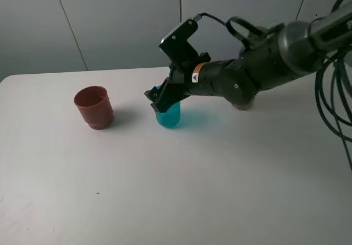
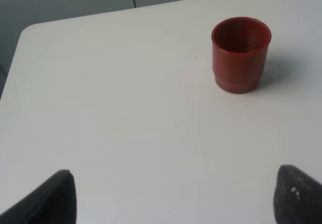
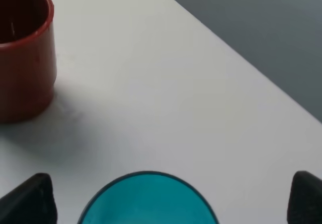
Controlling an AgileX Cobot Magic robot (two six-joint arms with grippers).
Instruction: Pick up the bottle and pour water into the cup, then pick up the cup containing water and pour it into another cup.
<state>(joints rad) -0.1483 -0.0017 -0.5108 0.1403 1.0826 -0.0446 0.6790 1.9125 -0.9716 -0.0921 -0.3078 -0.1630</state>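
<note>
The teal cup (image 1: 169, 115) stands upright on the white table, right of the red-brown cup (image 1: 94, 107). My right gripper (image 1: 160, 101) reaches in from the right and sits at the teal cup's rim. In the right wrist view the gripper (image 3: 166, 199) is open, with one fingertip on each side of the teal cup (image 3: 148, 204) and a gap to each. The red-brown cup (image 3: 22, 53) stands beyond it. My left gripper (image 2: 176, 199) is open and empty over bare table, well short of the red-brown cup (image 2: 240, 53). The bottle is not clearly in view.
The white table (image 1: 181, 190) ends against a grey panelled wall at the back. The right arm's black body and its cables (image 1: 330, 91) hang over the table's right side. A greyish shape (image 1: 242, 106) shows just under that arm.
</note>
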